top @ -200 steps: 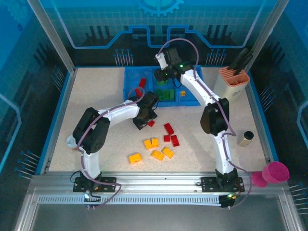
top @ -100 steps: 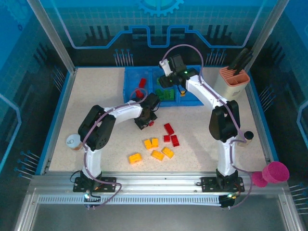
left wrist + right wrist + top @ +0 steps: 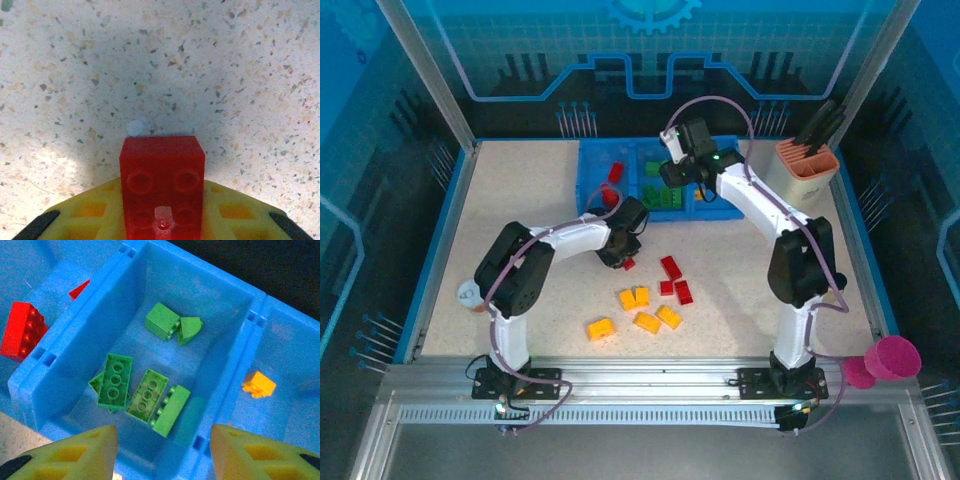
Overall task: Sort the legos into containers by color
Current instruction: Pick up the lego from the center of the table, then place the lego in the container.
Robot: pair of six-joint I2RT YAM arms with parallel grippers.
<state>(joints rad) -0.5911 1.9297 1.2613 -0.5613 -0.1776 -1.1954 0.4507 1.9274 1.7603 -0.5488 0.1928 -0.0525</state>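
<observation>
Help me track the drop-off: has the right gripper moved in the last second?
Yes. The right gripper shifted rightward over the shallow blue plastic tray, toward the beige holder with the orange rim.

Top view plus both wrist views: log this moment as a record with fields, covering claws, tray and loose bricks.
left claw: shut on a red brick, over the table
right claw: open, empty, above the middle compartment
tray: sorted reds in the left compartment, greens in the middle, one sorted orange in the right
on the table: three loose reds, five loose oranges
</observation>
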